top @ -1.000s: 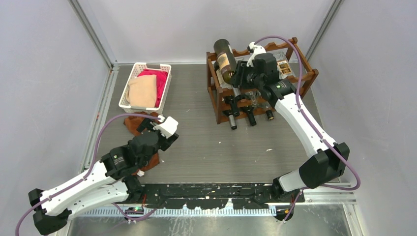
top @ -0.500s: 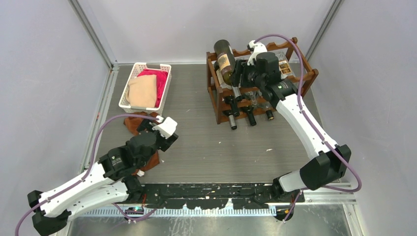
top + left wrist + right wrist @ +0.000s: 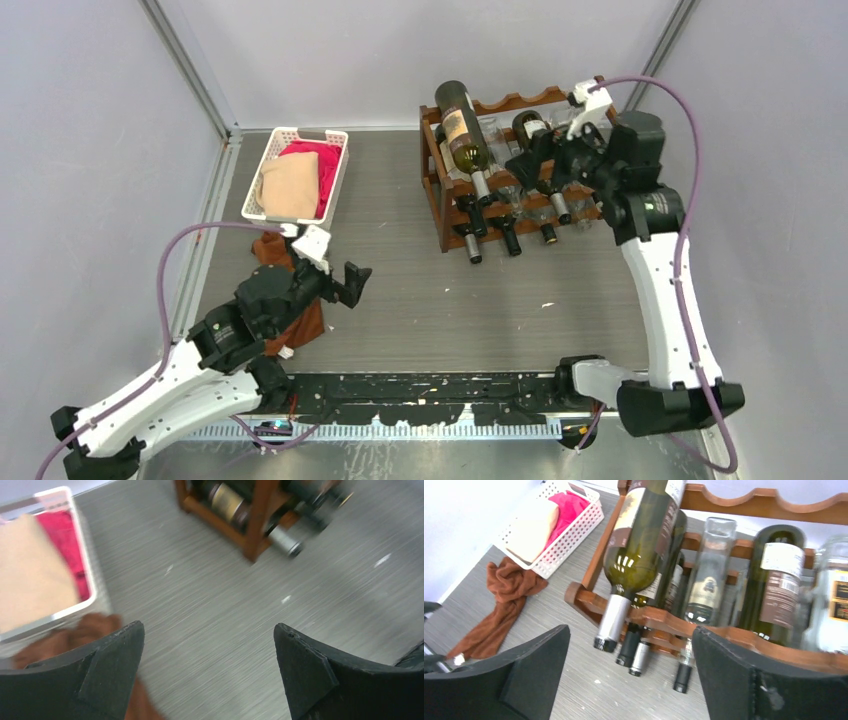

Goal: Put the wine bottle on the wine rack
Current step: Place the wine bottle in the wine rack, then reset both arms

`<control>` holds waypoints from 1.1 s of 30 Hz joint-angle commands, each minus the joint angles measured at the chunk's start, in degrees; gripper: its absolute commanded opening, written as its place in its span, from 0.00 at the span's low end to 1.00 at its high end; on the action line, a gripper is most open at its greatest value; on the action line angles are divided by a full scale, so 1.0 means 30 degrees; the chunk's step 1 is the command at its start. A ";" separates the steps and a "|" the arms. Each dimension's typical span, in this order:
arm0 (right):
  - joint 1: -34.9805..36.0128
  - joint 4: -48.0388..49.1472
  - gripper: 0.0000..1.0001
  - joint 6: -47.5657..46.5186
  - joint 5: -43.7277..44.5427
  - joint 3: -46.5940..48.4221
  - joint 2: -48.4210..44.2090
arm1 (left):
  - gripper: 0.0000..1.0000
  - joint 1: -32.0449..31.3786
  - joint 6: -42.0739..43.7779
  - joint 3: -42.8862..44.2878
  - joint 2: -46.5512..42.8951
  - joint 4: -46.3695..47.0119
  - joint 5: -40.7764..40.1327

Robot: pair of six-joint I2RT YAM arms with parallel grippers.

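Observation:
The reddish-brown wine rack [image 3: 431, 176] stands at the back right of the table, several bottles lying on its tiers. A dark wine bottle [image 3: 533, 128] with a pale label rests on the top tier, neck toward the front; in the right wrist view this bottle [image 3: 776, 587] lies between two clear ones. My right gripper [image 3: 550, 166] hovers open just in front of and above it, holding nothing. A green bottle [image 3: 644, 545] lies tilted at the rack's left end. My left gripper [image 3: 345, 288] is open and empty over the table's near left.
A white slotted basket [image 3: 337, 168] with pink and beige cloths sits at the back left. A brown cloth [image 3: 268, 250] lies crumpled in front of it, partly under my left arm. Grey walls close in the table on three sides.
My right gripper opened and drew back to the right from the rack, uncovering the dark bottle on the top tier. My left gripper opened wider and shifted slightly.

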 commanded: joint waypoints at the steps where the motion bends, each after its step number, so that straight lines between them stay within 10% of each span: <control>1: -0.1734 -0.2136 1.00 -0.2953 -0.1947 0.1124 -0.1652 | 1.00 0.1590 -0.6014 0.0253 -0.0907 0.5481 0.4553; 11: -0.2134 -0.5291 1.00 -0.2107 0.3899 0.4303 -0.3557 | 1.00 0.7936 -0.6546 0.9076 0.4705 0.0942 1.2030; 18: -0.2110 -0.7127 1.00 -0.0768 0.3576 0.9290 -0.2784 | 1.00 0.8354 -0.5784 1.5508 0.6913 -0.1775 1.4482; 33: -0.2110 -0.6338 1.00 0.3528 0.7117 1.1839 -0.2228 | 1.00 0.8354 -0.4757 1.6885 0.5500 -0.3400 1.3617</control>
